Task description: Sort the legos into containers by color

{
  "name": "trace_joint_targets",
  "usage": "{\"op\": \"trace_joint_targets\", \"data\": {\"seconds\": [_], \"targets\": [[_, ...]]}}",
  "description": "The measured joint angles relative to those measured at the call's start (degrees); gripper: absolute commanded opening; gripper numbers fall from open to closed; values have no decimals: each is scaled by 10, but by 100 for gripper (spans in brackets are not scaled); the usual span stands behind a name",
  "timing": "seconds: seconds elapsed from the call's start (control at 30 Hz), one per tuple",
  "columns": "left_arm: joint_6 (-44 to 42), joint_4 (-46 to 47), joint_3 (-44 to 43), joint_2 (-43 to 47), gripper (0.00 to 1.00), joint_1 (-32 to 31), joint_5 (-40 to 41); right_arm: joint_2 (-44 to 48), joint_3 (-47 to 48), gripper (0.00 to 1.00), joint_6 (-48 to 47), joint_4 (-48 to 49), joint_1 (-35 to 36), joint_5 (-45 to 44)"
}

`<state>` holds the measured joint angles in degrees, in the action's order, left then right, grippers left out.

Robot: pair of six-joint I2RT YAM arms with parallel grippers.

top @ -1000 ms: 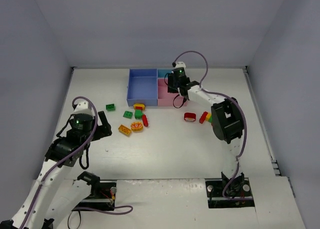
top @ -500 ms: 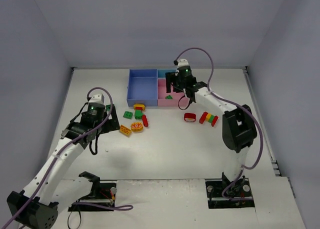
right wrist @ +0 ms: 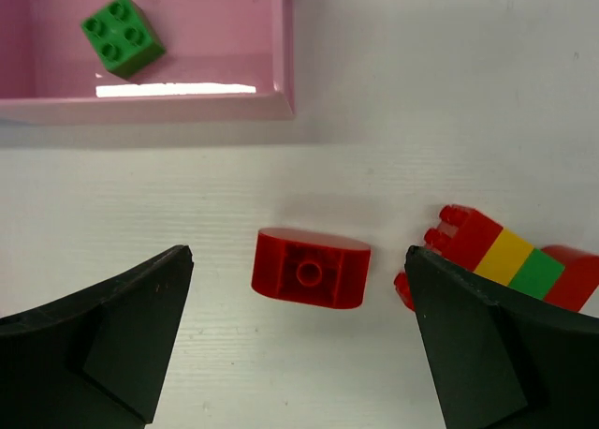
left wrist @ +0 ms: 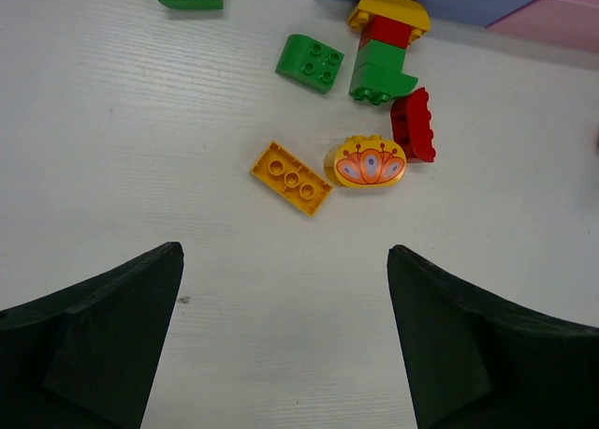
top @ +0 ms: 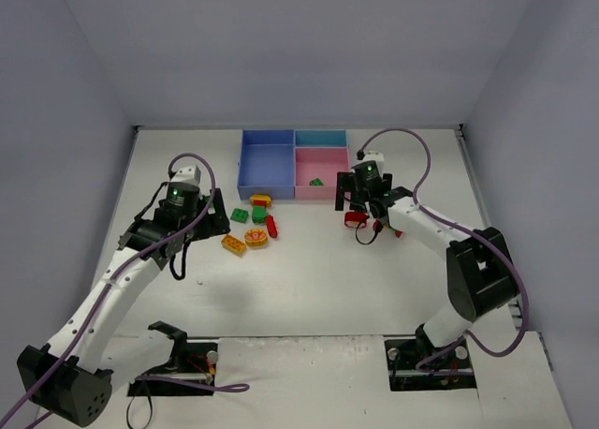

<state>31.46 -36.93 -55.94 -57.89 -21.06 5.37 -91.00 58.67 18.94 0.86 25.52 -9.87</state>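
A small green brick sits studs-up inside the pink tray, which joins a blue tray and a teal tray. Just outside the pink tray's near wall lie a red rounded brick and a red-yellow-green stack. Further left of it cluster a yellow plate, a flowered oval and other red and green pieces.

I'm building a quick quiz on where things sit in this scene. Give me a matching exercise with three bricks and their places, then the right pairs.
Bricks:
1. green brick in the right wrist view
2. flat orange brick
3. rounded red brick

Places:
a. on the table, beside the striped stack
b. inside the pink tray
c. on the table, beside the flower brick

Pairs: 1-b, 2-c, 3-a
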Motion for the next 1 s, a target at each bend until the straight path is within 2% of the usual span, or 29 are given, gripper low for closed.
{"op": "trace_joint_targets", "data": {"seconds": [0.23, 0.37, 0.43, 0.47, 0.5, 0.57, 0.6, 0.7, 0.83, 1.0], "targets": [[0, -4, 12, 26, 83, 0, 0, -31, -12, 91, 51, -14, 0, -2], [0, -15, 14, 40, 83, 0, 0, -69, -12, 86, 69, -14, 0, -2], [0, -21, 15, 50, 83, 0, 2, -91, -12, 79, 79, -14, 0, -2], [0, -23, 16, 56, 83, 0, 3, -99, -12, 74, 82, -14, 0, -2], [0, -26, 18, 61, 83, 0, 5, -105, -12, 59, 83, -14, 0, -2], [0, -33, 24, 73, 83, 0, 7, -111, -12, 41, 86, -14, 1, -2], [0, -37, 27, 76, 83, 0, 7, -111, -12, 25, 87, -12, 5, -2], [0, -43, 35, 83, 83, 0, 9, -107, -12, 8, 76, -11, 21, -15], [0, -43, 37, 82, 83, 0, 9, -93, 12, 5, 33, -7, 77, -19], [0, -43, 40, 82, 83, 0, 10, -81, 93, 13, -17, 33, 104, 31]]}}
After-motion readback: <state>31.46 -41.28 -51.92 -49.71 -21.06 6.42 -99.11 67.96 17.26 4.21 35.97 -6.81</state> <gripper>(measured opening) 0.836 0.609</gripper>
